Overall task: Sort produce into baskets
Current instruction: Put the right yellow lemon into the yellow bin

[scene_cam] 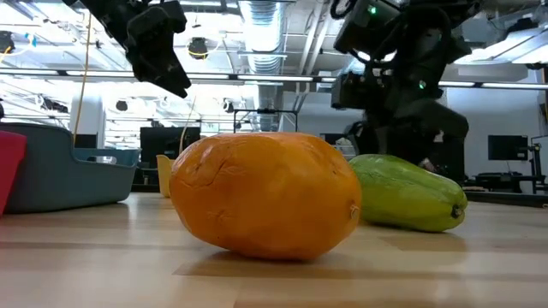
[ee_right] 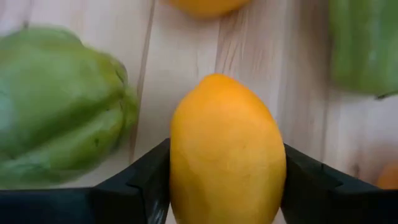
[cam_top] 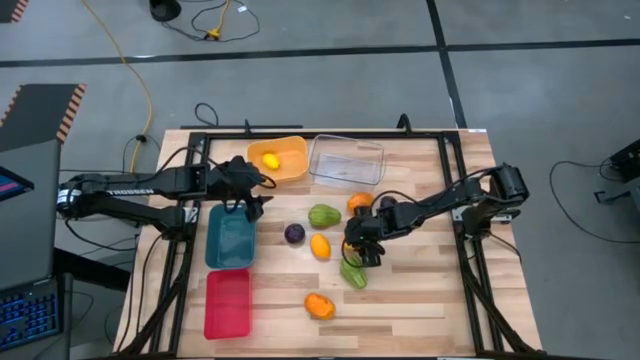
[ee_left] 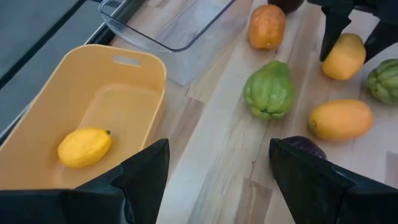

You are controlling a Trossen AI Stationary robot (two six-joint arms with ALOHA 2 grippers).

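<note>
My right gripper (cam_top: pixel 362 252) is shut on a yellow fruit (ee_right: pixel 227 143) at the table's middle, between a green chayote (cam_top: pixel 324 215) and a long green piece (cam_top: pixel 353 272). My left gripper (cam_top: pixel 252 200) is open and empty above the table, between the orange basket (cam_top: pixel 292 170) and the teal basket (cam_top: pixel 230 240). A yellow lemon (ee_left: pixel 84 146) lies in the orange basket. The clear basket (cam_top: pixel 347 160) and the red basket (cam_top: pixel 228 303) hold nothing. A purple piece (cam_top: pixel 294 233), an orange-yellow mango (cam_top: pixel 320 246) and an orange fruit (cam_top: pixel 319 305) lie on the wood. My right gripper pinches the yellow fruit's two long sides (ee_right: pixel 180 162) between its two fingers (ee_right: pixel 140 180). In the left wrist view the fingers (ee_left: pixel 331 31) point down at it from above. Whether the fruit is clear of the table, I cannot tell.
An orange fruit (cam_top: pixel 360 202) and a dark purple piece (cam_top: pixel 387 203) lie beside my right arm, near the clear basket. In the low view the near orange fruit (scene_cam: pixel 265 192) fills the foreground. A black frame (cam_top: pixel 450 200) runs around the table top.
</note>
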